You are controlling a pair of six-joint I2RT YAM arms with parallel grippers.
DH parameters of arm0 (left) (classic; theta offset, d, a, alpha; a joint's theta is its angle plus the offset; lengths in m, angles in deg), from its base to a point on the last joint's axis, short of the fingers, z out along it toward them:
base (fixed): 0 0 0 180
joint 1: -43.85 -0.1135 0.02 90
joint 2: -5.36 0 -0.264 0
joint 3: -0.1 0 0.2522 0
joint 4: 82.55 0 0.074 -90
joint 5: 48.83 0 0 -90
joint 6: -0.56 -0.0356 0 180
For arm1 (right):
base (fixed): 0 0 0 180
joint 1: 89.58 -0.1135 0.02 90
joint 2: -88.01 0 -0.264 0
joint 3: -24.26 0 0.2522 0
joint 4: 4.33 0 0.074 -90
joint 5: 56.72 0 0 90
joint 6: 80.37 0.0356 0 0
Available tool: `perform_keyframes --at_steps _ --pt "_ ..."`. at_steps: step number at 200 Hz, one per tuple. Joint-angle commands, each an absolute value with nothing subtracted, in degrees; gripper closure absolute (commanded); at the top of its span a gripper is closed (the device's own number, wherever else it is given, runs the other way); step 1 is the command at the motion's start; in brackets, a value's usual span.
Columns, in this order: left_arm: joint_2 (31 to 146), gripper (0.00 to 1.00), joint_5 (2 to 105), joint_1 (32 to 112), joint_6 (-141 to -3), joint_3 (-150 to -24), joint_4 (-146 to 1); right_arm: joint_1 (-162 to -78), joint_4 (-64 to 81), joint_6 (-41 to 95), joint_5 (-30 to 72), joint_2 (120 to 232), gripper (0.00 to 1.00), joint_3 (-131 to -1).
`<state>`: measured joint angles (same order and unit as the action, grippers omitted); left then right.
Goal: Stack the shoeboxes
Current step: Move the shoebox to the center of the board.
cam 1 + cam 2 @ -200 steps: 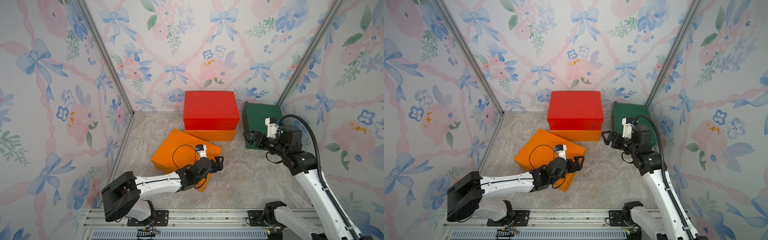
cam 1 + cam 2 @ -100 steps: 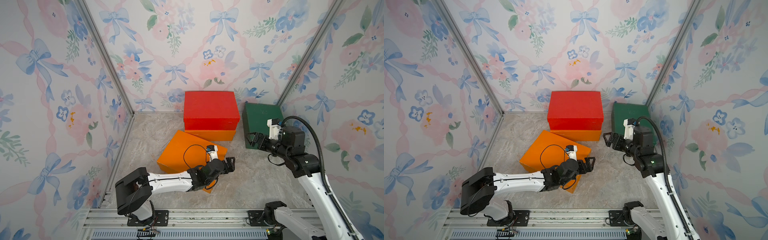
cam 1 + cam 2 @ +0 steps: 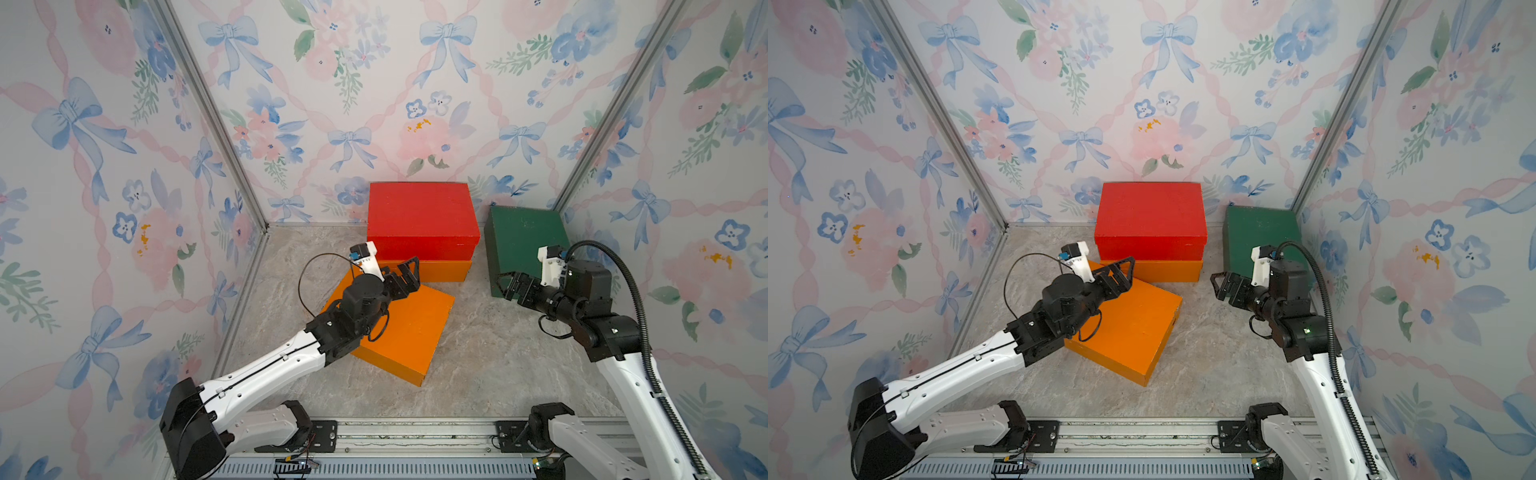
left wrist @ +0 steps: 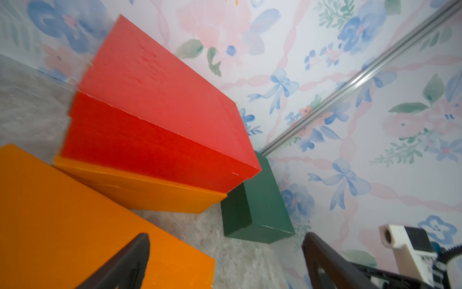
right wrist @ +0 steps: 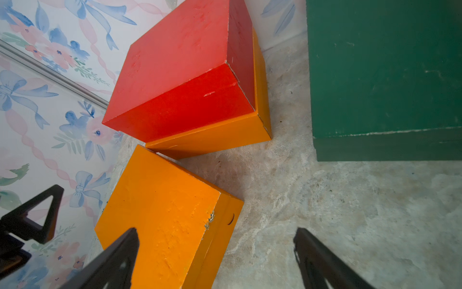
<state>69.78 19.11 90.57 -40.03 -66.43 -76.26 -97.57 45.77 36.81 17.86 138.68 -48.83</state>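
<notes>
The left hand [image 3: 405, 276], jaws wide and empty, hovers over the loose orange shoebox [image 3: 409, 328], which lies askew on the surface [image 3: 490, 353] just beside the red shoebox [image 3: 419, 216] stacked on the second orange shoebox [image 3: 444, 270]. The right hand [image 3: 509, 286], equally wide and empty, hangs before the green shoebox [image 3: 523, 245]. The boxes look light, stiff and too broad for one hand, so press opposite sides between both hands; all lids are shut and the contents are hidden.

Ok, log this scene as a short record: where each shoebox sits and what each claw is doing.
stack: red shoebox on lower orange shoebox, at the back wall
loose orange shoebox: on the floor before the stack, skewed
green shoebox: on the floor, right of the stack, apart
left claw: open, empty, above the loose orange shoebox's far end
right claw: open, empty, in front of the green shoebox
</notes>
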Motion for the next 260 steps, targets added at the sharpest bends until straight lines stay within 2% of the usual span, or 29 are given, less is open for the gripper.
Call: perform_keyframes --at_steps 1,16,30,41,54,70,178,260 --pt "66.82 0.02 23.77 84.05 -43.80 -62.66 -71.23 -98.74 45.93 37.05 16.40 138.48 0.03 -47.01" --pt "64.91 0.02 25.90 78.46 -43.95 -60.40 -70.54 -100.88 44.36 33.91 18.30 137.50 0.03 -45.58" --pt "63.74 0.02 27.49 73.24 -44.12 -58.59 -69.44 -102.46 40.66 37.20 21.31 134.31 0.03 -41.49" --pt "63.05 0.02 28.10 69.91 -44.35 -57.13 -69.06 -102.46 37.59 41.42 18.62 132.70 0.03 -38.17" --pt "62.56 0.02 29.68 66.07 -44.34 -55.63 -68.97 -103.14 39.08 39.84 12.31 134.52 0.03 -38.32" --pt "62.74 0.02 31.63 62.34 -44.44 -54.67 -68.94 -105.82 42.93 38.06 15.71 136.92 0.03 -39.17" --pt "65.89 0.02 32.26 54.05 -47.21 -50.06 -69.02 -123.13 34.88 42.45 21.83 142.28 0.03 -30.14" --pt "69.73 0.02 37.02 53.80 -48.48 -48.31 -69.12 -126.76 26.99 50.46 19.39 148.54 0.03 -28.08"
